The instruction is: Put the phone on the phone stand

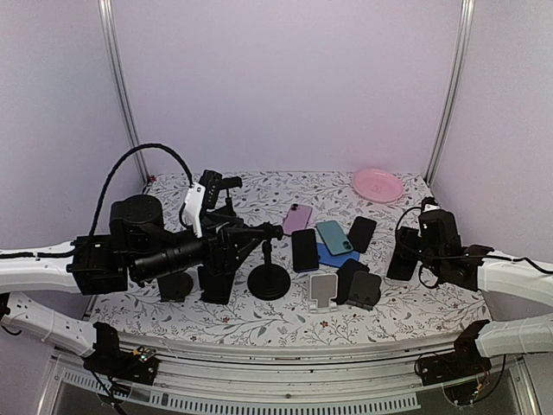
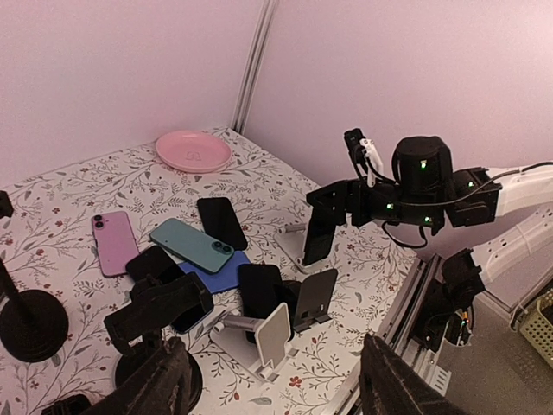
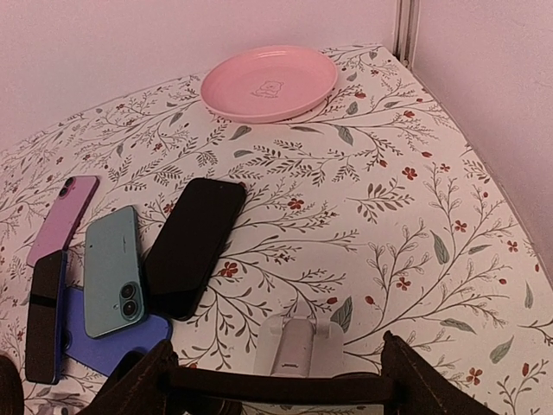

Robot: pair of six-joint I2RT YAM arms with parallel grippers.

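Note:
My right gripper (image 3: 278, 386) is shut on a black phone (image 2: 319, 232), gripping its two side edges; the phone stands nearly upright. Its lower end is down at the ledge of a silver phone stand (image 3: 298, 347) near the right side of the table, and I cannot tell whether it rests there. In the top view this gripper (image 1: 406, 256) sits at the right. My left gripper (image 2: 276, 385) is open and holds nothing. It hovers at the left (image 1: 263, 232) and faces across the table.
A white stand (image 2: 275, 333), a dark grey stand (image 2: 315, 298) and a black round-base stand (image 1: 269, 281) stand near the front. Pink (image 1: 296, 218), teal (image 1: 333, 236), blue (image 2: 220, 272) and black (image 1: 361, 233) phones lie mid-table. A pink plate (image 1: 378, 184) sits at the back right.

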